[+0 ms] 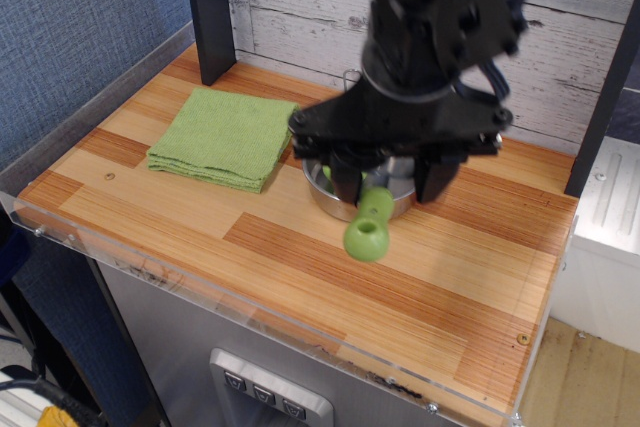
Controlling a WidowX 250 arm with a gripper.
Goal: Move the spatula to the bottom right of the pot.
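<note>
My black gripper (390, 187) hangs over the pot (322, 194) and hides most of it; only parts of the shiny rim show under the fingers. It is shut on the spatula (368, 227), whose light-green knobby handle sticks out downward and toward the camera, above the wood just in front of the pot. The grey blade is hidden between the fingers. The green ball that lay in the pot is almost wholly hidden behind the gripper.
A folded green cloth (226, 137) lies left of the pot. A black post (209, 27) stands at the back left. The wooden table (420, 287) has a clear acrylic lip along its front and right edges, and a plank wall behind.
</note>
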